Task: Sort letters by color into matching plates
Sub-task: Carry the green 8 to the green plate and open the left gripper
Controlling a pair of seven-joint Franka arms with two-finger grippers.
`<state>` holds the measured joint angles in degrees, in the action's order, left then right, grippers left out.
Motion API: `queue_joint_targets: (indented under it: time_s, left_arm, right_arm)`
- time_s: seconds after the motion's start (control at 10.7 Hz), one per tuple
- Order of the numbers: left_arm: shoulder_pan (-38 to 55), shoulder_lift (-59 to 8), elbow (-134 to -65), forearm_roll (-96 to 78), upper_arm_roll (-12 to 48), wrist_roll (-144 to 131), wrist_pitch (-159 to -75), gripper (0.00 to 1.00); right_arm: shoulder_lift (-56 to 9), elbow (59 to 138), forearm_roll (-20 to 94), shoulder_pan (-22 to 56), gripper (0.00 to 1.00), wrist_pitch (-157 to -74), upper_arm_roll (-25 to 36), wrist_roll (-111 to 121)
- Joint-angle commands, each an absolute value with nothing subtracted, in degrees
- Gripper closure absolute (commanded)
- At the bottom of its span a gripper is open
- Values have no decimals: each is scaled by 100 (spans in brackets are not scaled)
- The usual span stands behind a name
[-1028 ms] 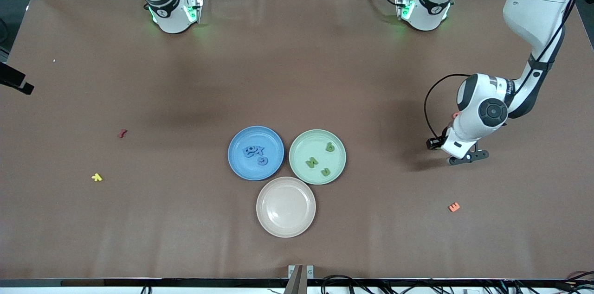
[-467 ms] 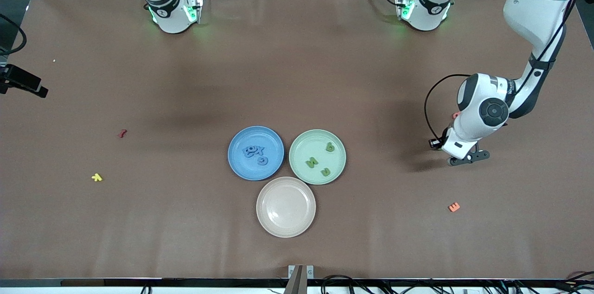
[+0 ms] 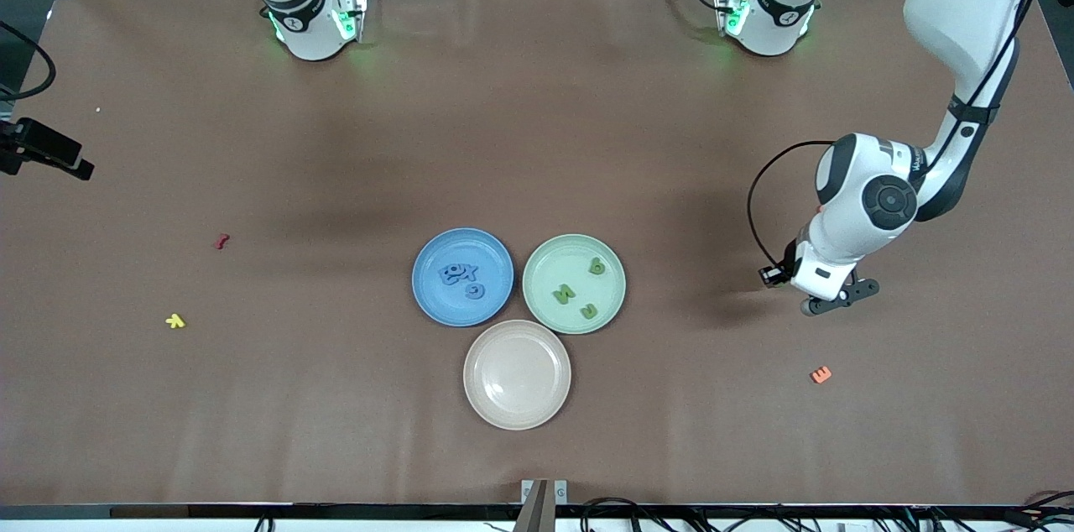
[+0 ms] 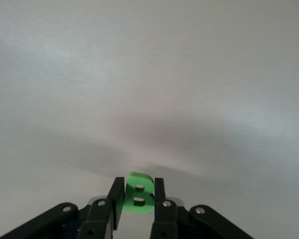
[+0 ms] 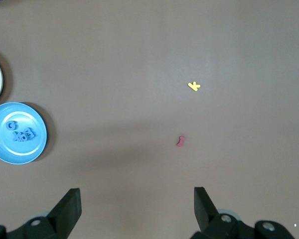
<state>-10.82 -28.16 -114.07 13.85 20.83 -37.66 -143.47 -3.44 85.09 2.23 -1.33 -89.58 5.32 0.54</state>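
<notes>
Left gripper (image 4: 134, 201) pinches a green letter (image 4: 138, 193) over bare table toward the left arm's end, well apart from the green plate (image 3: 537, 284). Thin grip on foam, so it could slip out mid-carry. Right gripper (image 5: 137, 209) waits spread open up by the table's edge at the right arm's end.

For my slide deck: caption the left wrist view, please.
Left gripper shut on a green letter B, held above the bare brown table.

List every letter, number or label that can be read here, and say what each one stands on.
"B": green letter clamped in the left claw.
"E": orange letter on the table, toward the left arm's end.
Blue letters in the blue plate: overlapping, not readable.
Green letters in the green plate: too small.
</notes>
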Motion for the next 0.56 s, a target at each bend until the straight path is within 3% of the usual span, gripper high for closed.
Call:
queue_joint_targets:
  time_s: [0.0,0.47]
  left_arm:
    - [-643,-2856,-11014,1239,2276,-4962,-14142,100]
    - [455,-3627,-9760,1011,2268,-6729,-14142,100]
  right_arm:
    - [-299,8473,132,-220,0,-9018,396,-26]
    - [-299,8464,141,-202,0,-9009,387,-26]
